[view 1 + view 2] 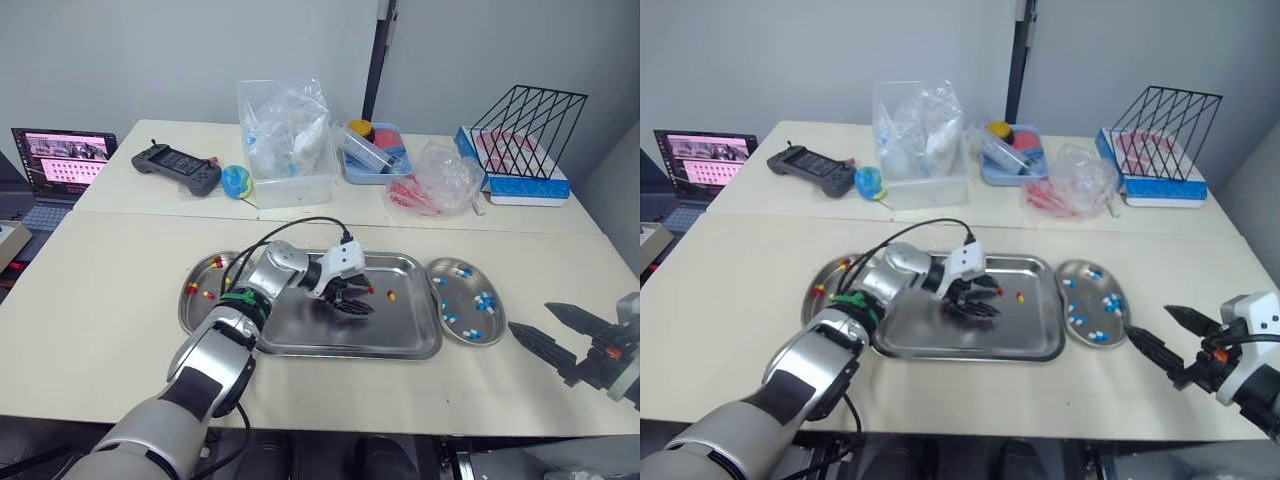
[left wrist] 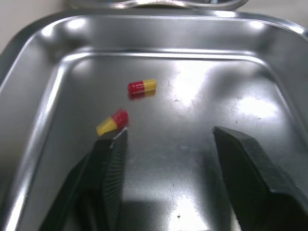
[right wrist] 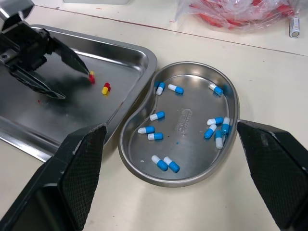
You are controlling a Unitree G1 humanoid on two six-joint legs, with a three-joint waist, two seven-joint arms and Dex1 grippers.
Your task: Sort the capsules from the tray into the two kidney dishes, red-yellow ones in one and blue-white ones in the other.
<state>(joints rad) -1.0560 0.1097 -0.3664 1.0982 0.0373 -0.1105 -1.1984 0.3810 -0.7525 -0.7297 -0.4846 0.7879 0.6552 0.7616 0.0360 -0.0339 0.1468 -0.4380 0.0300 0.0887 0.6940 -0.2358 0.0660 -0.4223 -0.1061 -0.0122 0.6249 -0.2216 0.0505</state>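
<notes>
Over the tray, the left gripper hangs low, fingers spread wide with nothing between them. Two loose red-yellow capsules lie on the steel just off one fingertip, toward the tray's three o'clock side. At nine o'clock of the tray, the left kidney dish holds a few sorted red-yellow pills. At three o'clock, the right kidney dish carries a scatter of blue-white capsules. The right gripper hovers out at four o'clock, spread and empty. Sorting looks nearly done: that loose pair appears to be all that's left, bound for the nine o'clock dish.
</notes>
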